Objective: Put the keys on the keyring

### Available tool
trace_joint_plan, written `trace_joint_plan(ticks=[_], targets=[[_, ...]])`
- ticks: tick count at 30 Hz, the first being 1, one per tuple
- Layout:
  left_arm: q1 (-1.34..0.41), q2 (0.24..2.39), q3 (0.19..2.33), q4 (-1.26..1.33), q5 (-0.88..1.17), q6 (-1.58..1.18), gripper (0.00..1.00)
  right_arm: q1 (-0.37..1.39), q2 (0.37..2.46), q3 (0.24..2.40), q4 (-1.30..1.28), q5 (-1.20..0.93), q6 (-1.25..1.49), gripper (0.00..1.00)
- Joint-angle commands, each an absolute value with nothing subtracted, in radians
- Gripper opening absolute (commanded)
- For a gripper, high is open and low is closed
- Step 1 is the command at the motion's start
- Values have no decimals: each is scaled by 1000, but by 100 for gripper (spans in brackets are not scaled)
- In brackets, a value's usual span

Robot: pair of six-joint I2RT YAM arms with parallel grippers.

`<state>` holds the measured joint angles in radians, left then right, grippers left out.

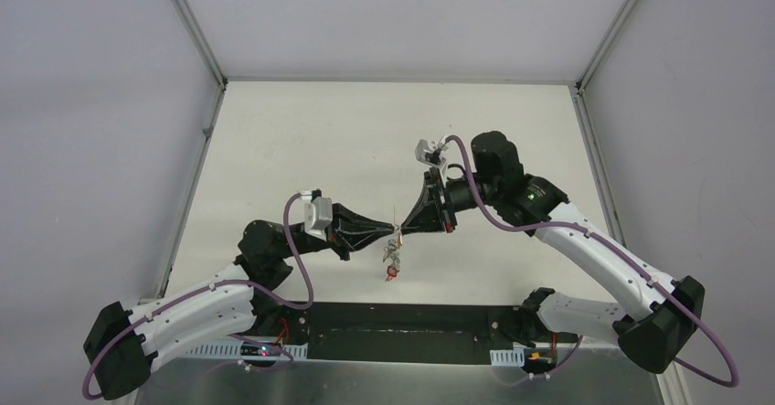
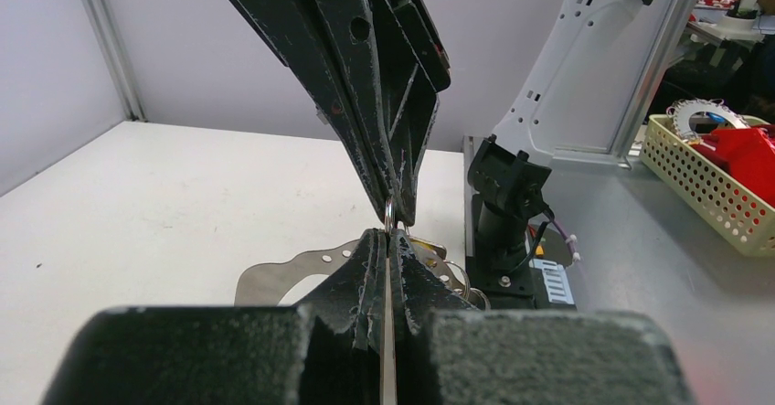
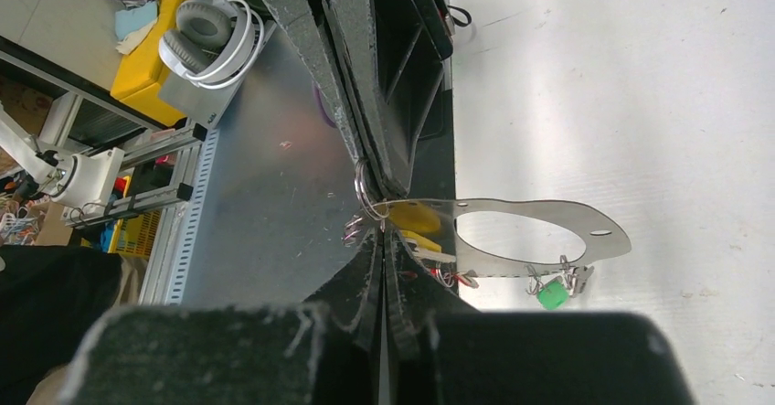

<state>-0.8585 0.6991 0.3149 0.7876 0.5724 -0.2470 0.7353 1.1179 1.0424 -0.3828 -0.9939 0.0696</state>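
My left claw (image 2: 391,234) is pinched down to a hairline; only a thin pale sliver shows between its fingers. My right claw (image 3: 382,229) is narrowed just as far. The two meet nose to nose in the air, tips all but touching. Right at that meeting point sits a small ring (image 3: 359,188) of wire, lying against the tips of both claws. The narrow end of the keyring (image 3: 610,245) runs into the same spot. Something at that junction is clamped, since the whole bunch hangs clear of the surface (image 3: 640,103), but I cannot tell which claw grips the keyring and which the small ring.

The keyring is a flat grey metal band around one wide oval opening, with a few small holes and a slot punched in the band. From the right wrist I see it almost face on, reaching away from my claws out over the surface. From the left wrist it shows obliquely, partly hidden behind my own fingers. From above it is edge on, a thin line reaching from the claw tips toward the back of the table.

A yellow tag (image 3: 416,216) lies just beside the pinched end of the keyring, partly behind its band. More keys (image 3: 429,257) cluster close to that end. At the end of the keyring farthest from my claws, small silvery keys hang at its rim with a green tag (image 3: 550,294). In the view from above, a red tag (image 1: 391,276) is the lowest point of the hanging bunch.
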Motion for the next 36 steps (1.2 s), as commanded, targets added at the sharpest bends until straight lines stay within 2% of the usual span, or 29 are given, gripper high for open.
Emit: trace_joint_plan(ticks=[1, 16, 20, 26, 28, 32, 36], targets=[[-868, 681, 322, 903, 545, -258, 0, 732, 1094, 1046, -405, -982, 22, 0], [-868, 715, 342, 910, 553, -256, 0, 759, 1110, 1023, -348, -962, 64, 1], [-866, 713, 343, 906, 551, -255, 0, 764, 1109, 1026, -358, -949, 56, 11], [-867, 708, 341, 891, 548, -253, 0, 765, 1075, 1038, -385, -921, 17, 46], [-868, 703, 342, 885, 548, -251, 0, 765, 1056, 1041, -384, -916, 11, 54], [-866, 696, 341, 873, 547, -249, 0, 765, 1034, 1055, -378, -912, 13, 60], [-867, 694, 339, 868, 546, -249, 0, 765, 1033, 1067, -349, -893, 54, 57]])
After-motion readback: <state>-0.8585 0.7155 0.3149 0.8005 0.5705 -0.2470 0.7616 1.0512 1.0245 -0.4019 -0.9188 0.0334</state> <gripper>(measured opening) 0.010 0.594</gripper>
